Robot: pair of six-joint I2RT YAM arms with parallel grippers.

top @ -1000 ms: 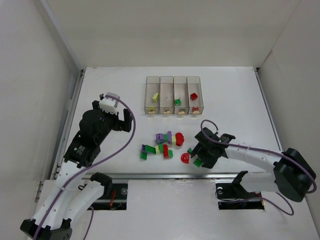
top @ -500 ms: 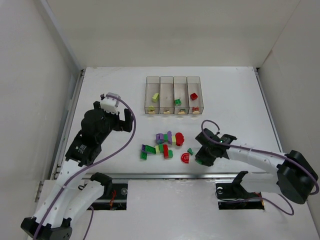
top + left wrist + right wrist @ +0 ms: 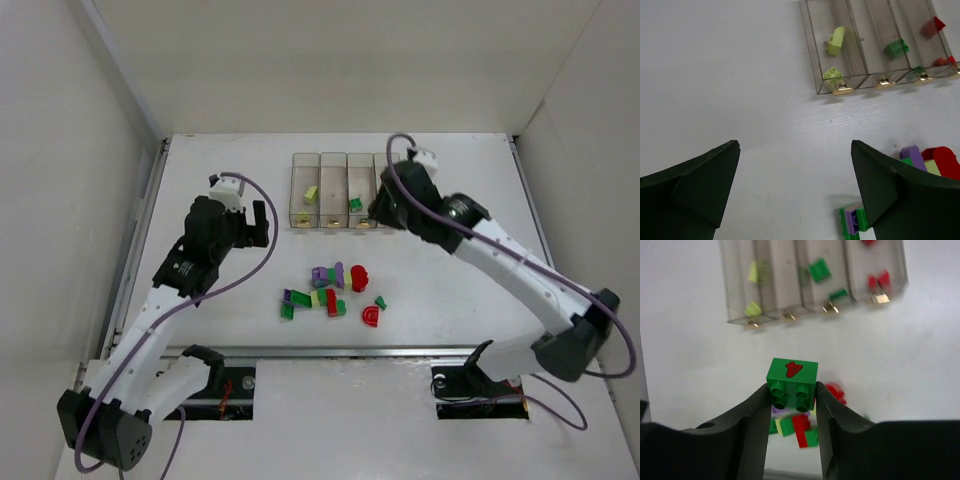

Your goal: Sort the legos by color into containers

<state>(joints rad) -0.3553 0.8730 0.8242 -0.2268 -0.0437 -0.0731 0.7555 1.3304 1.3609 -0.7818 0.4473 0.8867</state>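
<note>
The right claw (image 3: 792, 396) is closed on one green brick (image 3: 792, 374) with a red mark on its side, pinched between both fingers and held in the air. In the top view this claw (image 3: 385, 207) hangs over the right end of the bins (image 3: 333, 160). The bins hold pale yellow-green, green and red pieces. The left claw (image 3: 795, 150) is spread wide, gripping nothing, above bare tabletop (image 3: 470, 170) left of the bins. The other legos (image 3: 335, 290) lie clustered below the bins.
</note>
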